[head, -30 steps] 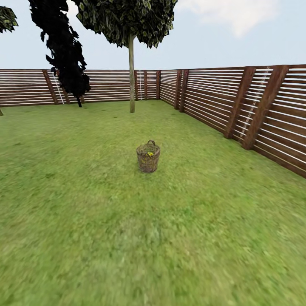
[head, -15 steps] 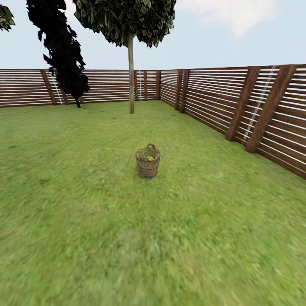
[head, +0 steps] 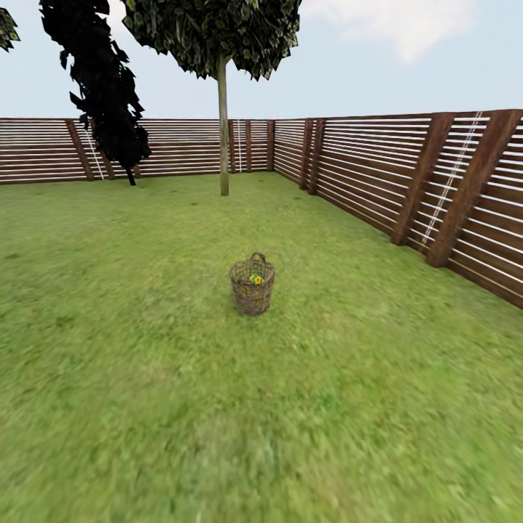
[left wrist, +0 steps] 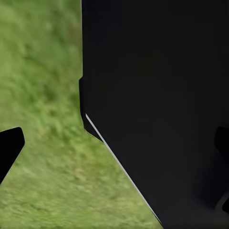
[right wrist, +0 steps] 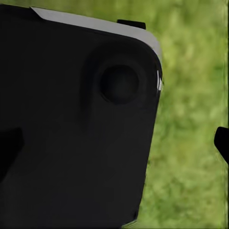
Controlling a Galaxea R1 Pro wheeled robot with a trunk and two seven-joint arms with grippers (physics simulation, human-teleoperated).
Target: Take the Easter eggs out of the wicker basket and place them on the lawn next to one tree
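We were approaching the basket (head: pixel 252 286) at mid-frame, eggs (head: pixel 256 279) inside; next we needed reaching range; claw states we couldn't tell.

A black-foliaged column-shaped tree (head: pixel 102 80) stands by the far slatted wooden fence (head: pixel 407 174), under pale blue sky with a white cloud (head: pixel 407 22)

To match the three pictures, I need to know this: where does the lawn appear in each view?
Head view: the lawn covers the lower part, from the fence down, with the wicker basket near the middle.
Left wrist view: the lawn lies behind a black robot part.
Right wrist view: the lawn lies behind a black robot part.
Shared landmark: the mottled green grass.
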